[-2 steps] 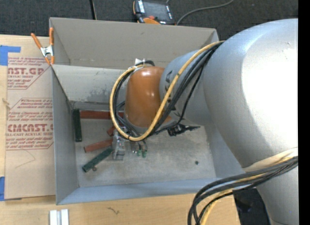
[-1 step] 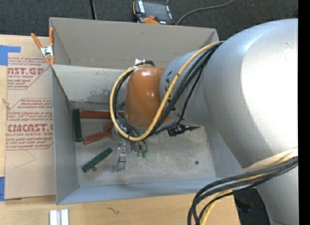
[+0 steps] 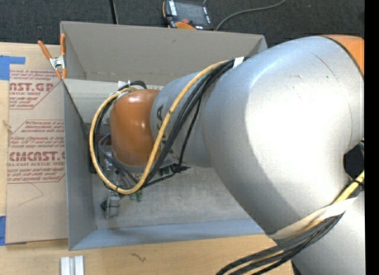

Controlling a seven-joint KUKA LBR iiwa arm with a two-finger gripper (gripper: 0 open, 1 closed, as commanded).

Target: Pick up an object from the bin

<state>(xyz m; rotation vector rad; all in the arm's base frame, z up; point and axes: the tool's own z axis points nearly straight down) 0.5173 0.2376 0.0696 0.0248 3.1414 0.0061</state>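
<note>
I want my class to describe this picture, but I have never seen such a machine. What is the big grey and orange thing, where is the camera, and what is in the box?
The grey shape is a robot arm, reaching in from the right. The camera looks down from above, a little to one side. The orange cover and cables belong to the arm's wrist. The box is a grey metal bin; the arm's job is to pick one small thing out of it. Its tip is low by the bin's left wall, near the front corner. A few small things lie there, too small to name. The wrist hides the tip, so I cannot tell whether anything is held.
</note>
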